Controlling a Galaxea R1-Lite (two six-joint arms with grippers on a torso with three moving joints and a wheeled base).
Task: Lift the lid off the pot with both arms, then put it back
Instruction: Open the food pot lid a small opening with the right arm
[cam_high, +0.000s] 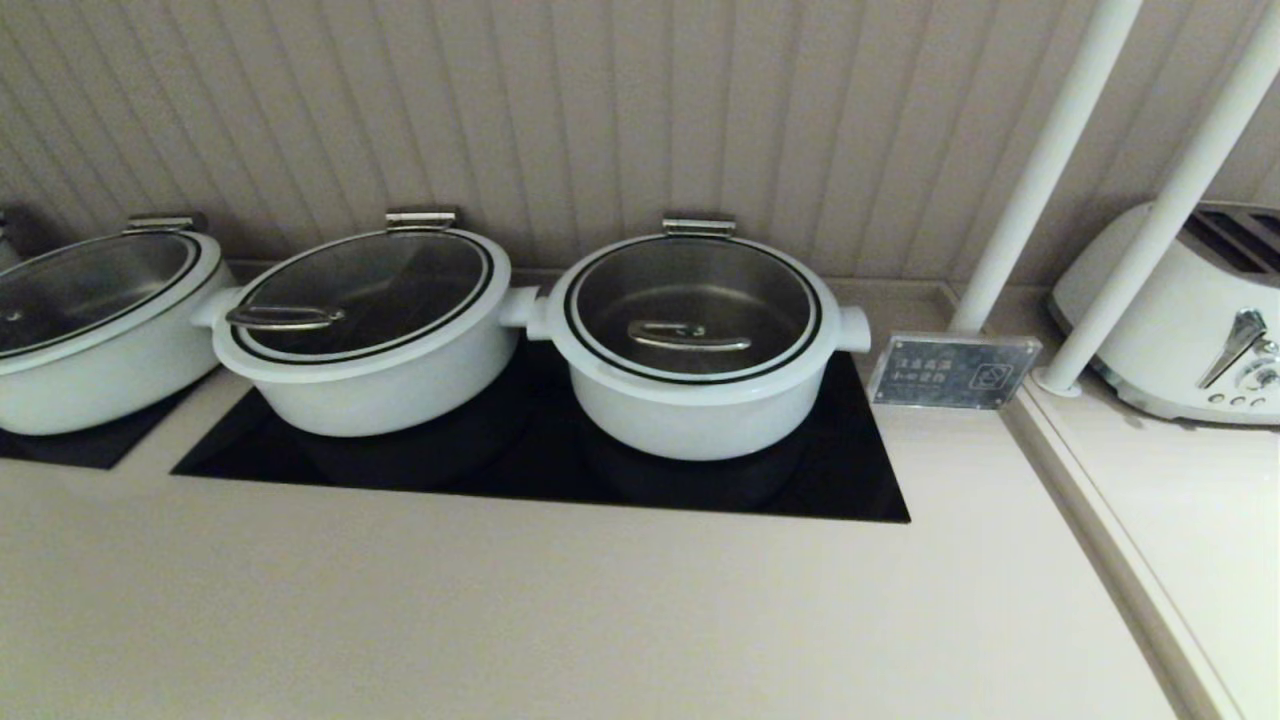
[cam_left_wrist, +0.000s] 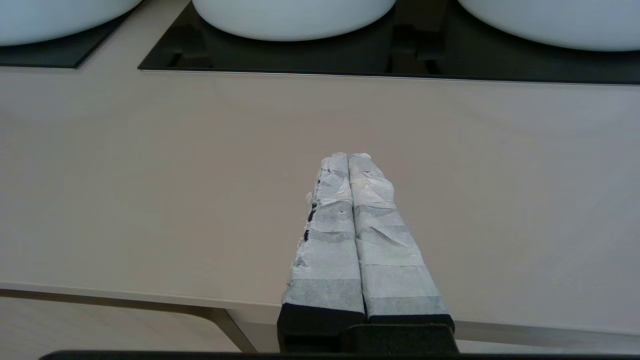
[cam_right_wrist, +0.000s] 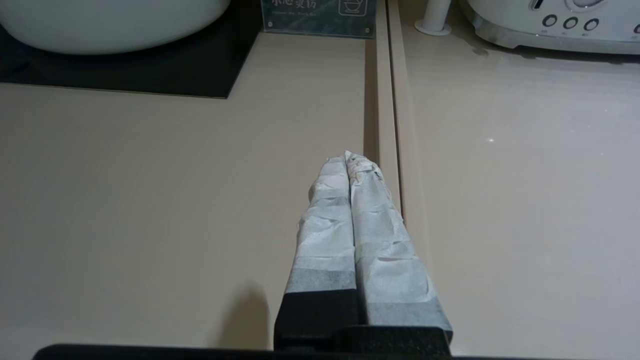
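Note:
Three white pots with glass lids stand in a row on black hob panels. The right pot (cam_high: 695, 400) has its lid (cam_high: 692, 300) seated, with a metal handle (cam_high: 688, 336) on top. The middle pot (cam_high: 370, 375) and the left pot (cam_high: 95, 345) also carry lids. Neither gripper shows in the head view. My left gripper (cam_left_wrist: 348, 157) is shut and empty, over the bare counter short of the hob. My right gripper (cam_right_wrist: 347, 159) is shut and empty, over the counter beside a seam, to the right of the right pot (cam_right_wrist: 110, 25).
A small sign plate (cam_high: 953, 370) stands right of the hob. Two white poles (cam_high: 1040, 170) rise behind it. A white toaster (cam_high: 1180, 320) sits at the far right on a separate counter. The hob panel (cam_high: 850, 480) lies flush in the beige counter (cam_high: 500, 620).

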